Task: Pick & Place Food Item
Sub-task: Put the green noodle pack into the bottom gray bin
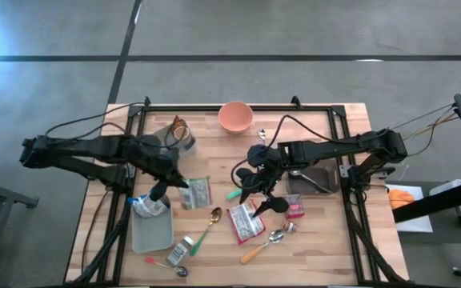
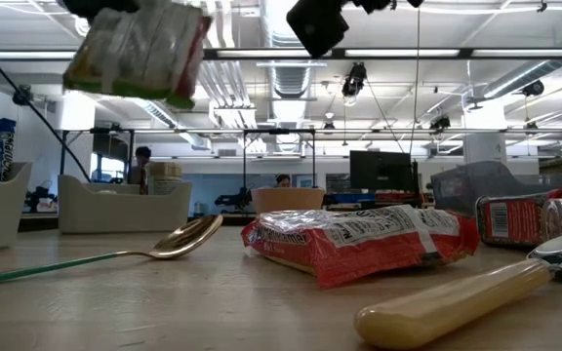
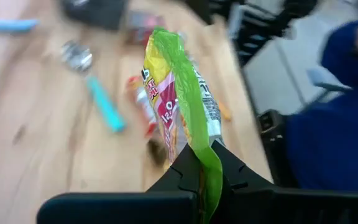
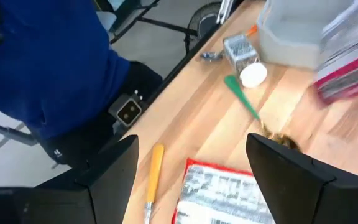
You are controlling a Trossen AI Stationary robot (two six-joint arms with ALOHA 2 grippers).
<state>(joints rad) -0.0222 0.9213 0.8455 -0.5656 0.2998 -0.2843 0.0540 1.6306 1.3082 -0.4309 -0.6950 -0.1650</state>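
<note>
A food packet with a green sealed edge and red and yellow print hangs above the table, right of the grey tray; my left gripper is shut on it. The low view shows the packet high over the wood. Another packet lies in the tray's far end. My right gripper stands open above a red and white packet that lies flat on the table, with nothing between its fingers. My left gripper pinches the packet's green sealed edge between its two fingers. The fingers come slanting down from the table's left side. The packet juts out ahead of the fingers, edge-on in the wrist view, lifted clear of the table and the tray.
A pink bowl stands at the far edge. A gold spoon with a green handle, a yellow-handled spoon, a small jar, a small red packet and a dark container lie around. A person in blue is at the near edge.
</note>
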